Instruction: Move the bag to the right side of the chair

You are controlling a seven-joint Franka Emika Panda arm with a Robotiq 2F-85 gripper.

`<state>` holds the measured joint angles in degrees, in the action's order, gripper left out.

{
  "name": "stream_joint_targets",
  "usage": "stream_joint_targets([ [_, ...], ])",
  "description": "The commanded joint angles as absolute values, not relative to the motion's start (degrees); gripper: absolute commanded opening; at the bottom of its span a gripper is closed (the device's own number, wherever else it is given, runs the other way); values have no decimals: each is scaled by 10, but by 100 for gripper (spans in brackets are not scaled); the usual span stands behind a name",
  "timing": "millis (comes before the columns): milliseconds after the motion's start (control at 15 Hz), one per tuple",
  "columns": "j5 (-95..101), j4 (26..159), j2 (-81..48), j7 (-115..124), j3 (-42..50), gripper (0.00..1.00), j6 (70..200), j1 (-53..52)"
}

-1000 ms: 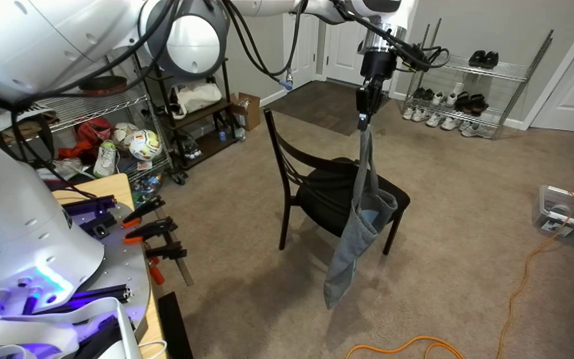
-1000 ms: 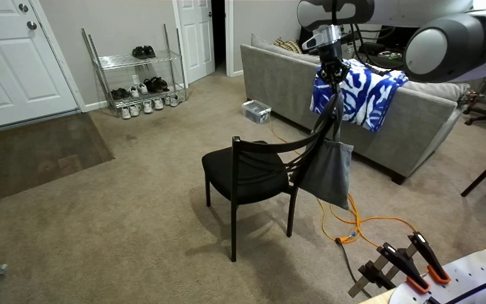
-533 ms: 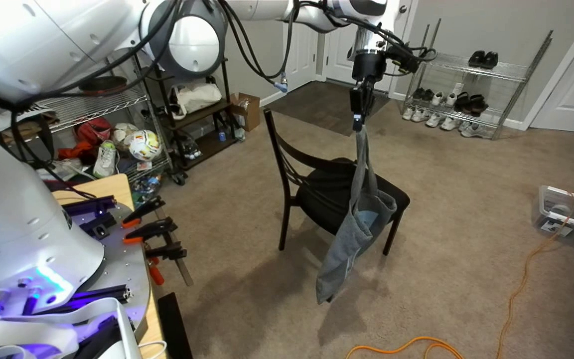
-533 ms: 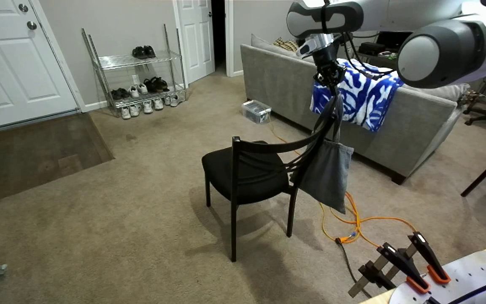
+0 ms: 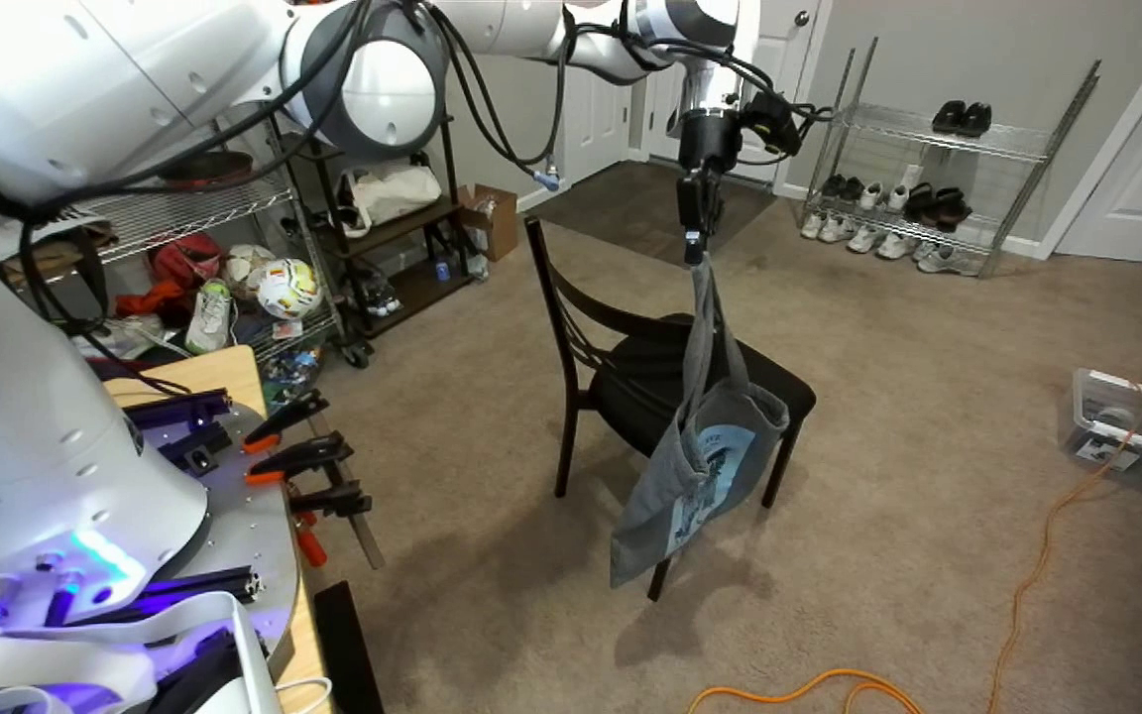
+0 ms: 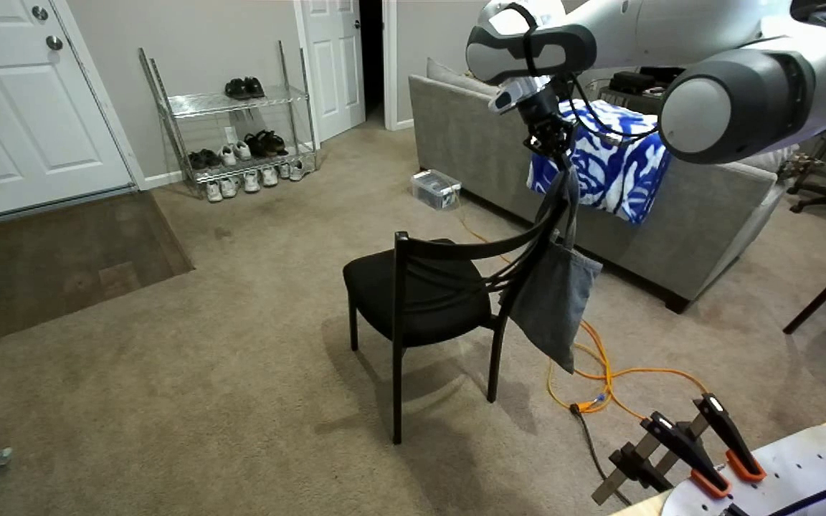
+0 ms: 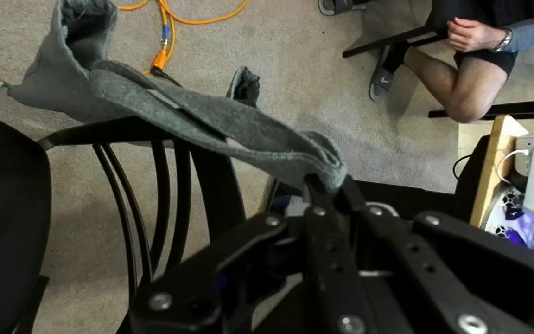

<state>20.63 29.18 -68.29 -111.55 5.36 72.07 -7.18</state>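
My gripper [image 5: 695, 254] is shut on the long handles of the grey-blue bag [image 5: 655, 511]; the wrist view shows the folded handles [image 7: 220, 123] between the fingertips [image 7: 328, 185]. The bag hangs below the gripper beside the black chair [image 5: 769, 382], its lower corner above the carpet, its blue printed patch showing. In an exterior view the bag [image 6: 556, 301] hangs behind the near post of the chair's [image 6: 420, 297] backrest, which partly hides it; the gripper [image 6: 562, 159] is just above the post's top. I cannot tell whether bag and chair touch.
Orange cable [image 6: 606, 369] lies on the carpet near the bag. Clamps [image 6: 689, 444] stick out from the robot's table. A grey sofa [image 6: 470, 136], a clear plastic box [image 5: 1116, 426] and a shoe rack [image 5: 938, 188] stand farther off. A seated person [image 7: 480, 88] shows in the wrist view.
The gripper with the bag has moved left in both exterior views and slightly lower in one. The bag has turned, so more of its blue patch shows. The chair has not moved.
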Motion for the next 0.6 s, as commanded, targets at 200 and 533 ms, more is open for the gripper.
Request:
stream_joint_targets([
  [200, 218, 293, -690, -1114, 67, 2, 715, -76],
  [533, 233, 291, -704, -1094, 94, 2, 719, -82],
])
